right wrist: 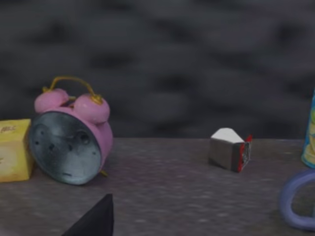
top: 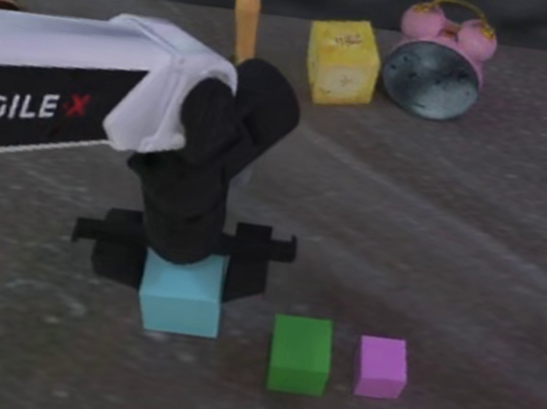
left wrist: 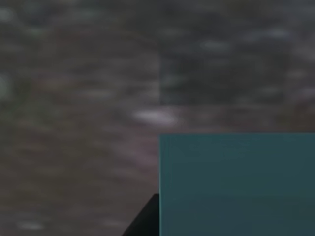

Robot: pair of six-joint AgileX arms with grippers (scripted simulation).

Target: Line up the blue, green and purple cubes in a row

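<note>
The sky-blue cube [top: 180, 298] sits left of the bright green cube [top: 299, 353], and the small pinkish-purple cube [top: 380, 367] lies just right of the green one. The three form a rough row near the table's front. My left gripper [top: 182, 268] reaches down over the blue cube, a black finger on each side, shut on it. In the left wrist view the blue cube [left wrist: 236, 184] fills the corner, with one dark fingertip [left wrist: 147, 219] against its edge. My right arm is out of the top view. Its wrist view shows one dark fingertip [right wrist: 101, 216] over bare table, open.
At the back stand a yellow cube with pale markings [top: 343, 60], a pink alarm clock [top: 439, 60] and an orange handle [top: 245, 19]. A small grey-and-white box [right wrist: 230, 147] and a purple mug handle [right wrist: 295, 201] lie at the far right.
</note>
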